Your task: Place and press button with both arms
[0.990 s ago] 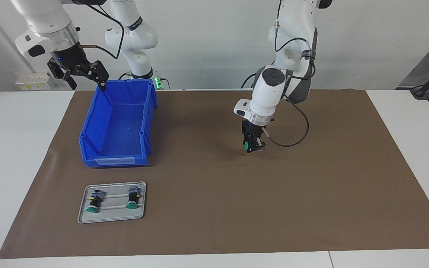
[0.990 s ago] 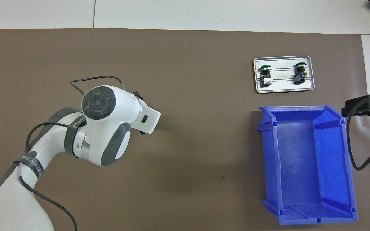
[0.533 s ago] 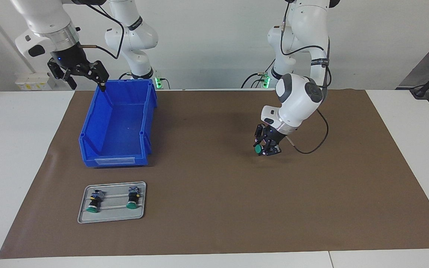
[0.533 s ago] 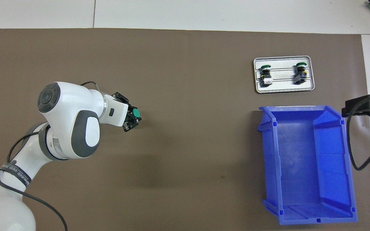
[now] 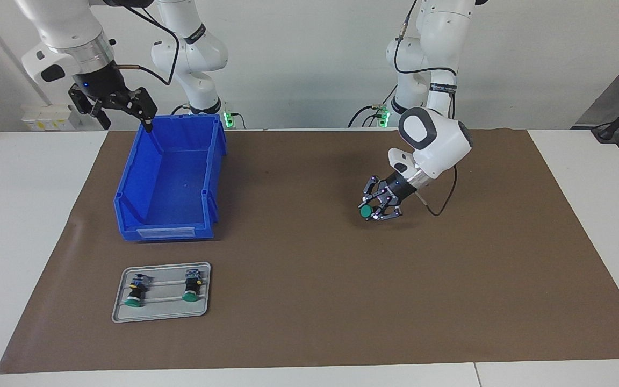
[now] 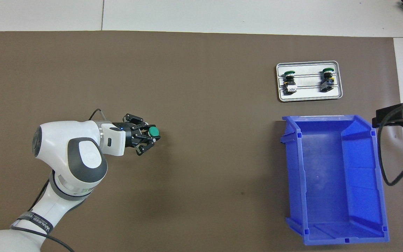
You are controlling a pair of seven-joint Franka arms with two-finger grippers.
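1. In the facing view, a blue storage bin point(image 5: 167, 180) sat on the brown mat point(image 5: 315, 301) toward the right arm's end of the table, and nothing showed inside it.
2. Farther from the robots than the bin lay a grey metal tray point(image 5: 162, 317) holding two push buttons on their sides: one with a yellow band point(image 5: 136, 291) and one without point(image 5: 191, 285), apart from each other.
3. The left gripper point(image 5: 376, 207) hung low over the open mat, tilted down from a bent wrist, its fingers pinched on the button point(image 5: 365, 212), green cap outward.
4. The right gripper point(image 5: 121, 110) waited raised over the bin's end nearest the tray, its fingers spread with nothing between them.
5. In the overhead view, the bin point(image 6: 362, 168) again showed only its bare floor, and the tray point(image 6: 308, 98) held the banded button point(image 6: 289, 81) and the plain one point(image 6: 327, 79).
6. The left gripper point(image 6: 145, 136) reached sideways toward the right arm's end, clamping the green-capped button point(image 6: 153, 131) over bare mat point(image 6: 201, 192), well apart from bin and tray.
7. Only part of the right gripper point(image 6: 397, 115) showed at the frame's edge beside the bin.
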